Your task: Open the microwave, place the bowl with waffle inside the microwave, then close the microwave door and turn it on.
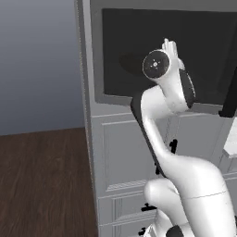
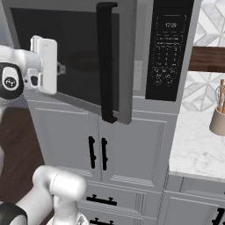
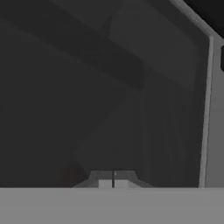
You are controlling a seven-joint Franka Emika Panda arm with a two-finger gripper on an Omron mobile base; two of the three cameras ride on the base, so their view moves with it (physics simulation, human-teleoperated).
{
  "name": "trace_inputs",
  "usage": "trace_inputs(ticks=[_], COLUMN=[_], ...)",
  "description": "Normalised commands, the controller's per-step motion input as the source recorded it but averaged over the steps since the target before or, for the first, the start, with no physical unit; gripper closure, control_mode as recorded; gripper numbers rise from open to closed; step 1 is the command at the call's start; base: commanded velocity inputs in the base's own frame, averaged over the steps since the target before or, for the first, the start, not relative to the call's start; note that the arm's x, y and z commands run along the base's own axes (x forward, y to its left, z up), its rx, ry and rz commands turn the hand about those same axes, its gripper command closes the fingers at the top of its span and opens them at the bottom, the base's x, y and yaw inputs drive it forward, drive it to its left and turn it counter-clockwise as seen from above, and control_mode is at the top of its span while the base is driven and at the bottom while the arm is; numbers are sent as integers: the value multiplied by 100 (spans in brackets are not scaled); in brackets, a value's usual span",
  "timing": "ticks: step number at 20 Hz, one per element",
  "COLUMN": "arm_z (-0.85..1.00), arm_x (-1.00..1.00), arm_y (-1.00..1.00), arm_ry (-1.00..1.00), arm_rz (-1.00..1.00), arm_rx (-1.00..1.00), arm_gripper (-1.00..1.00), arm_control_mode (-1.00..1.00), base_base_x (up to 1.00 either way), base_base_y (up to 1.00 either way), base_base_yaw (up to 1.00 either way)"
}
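Grey cabinets (utensil holder aside)

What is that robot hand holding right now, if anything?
Nothing. The gripper is shut with its tips together and empty, right up against the dark glass of the microwave door, which stands slightly ajar.

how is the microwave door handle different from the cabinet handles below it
The microwave door handle is one long, thick vertical bar running most of the door's height; the cabinet handles are a pair of short, thin ones. The microwave door handle sits on a door that stands slightly ajar, its edge out from the frame, while the cabinet handles sit on shut grey panelled doors. Both are black and upright.
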Motion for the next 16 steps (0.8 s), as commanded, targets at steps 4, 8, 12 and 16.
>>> trace_inputs(ticks=[4,8,12,16], arm_z=[0,-11,-34,-32], arm_x=[71,100,100,100], arm_y=[-62,-36,-6,-1], arm_ry=[-9,-3,0,-1], arm_rz=[60,49,25,17], arm_rx=[25,20,10,11], arm_gripper=[100,100,100,100], arm_control_mode=[-100,-100,-100,-100], base_base_x=[0,0,0,0], base_base_y=[0,0,0,0], base_base_yaw=[0,0,0,0])
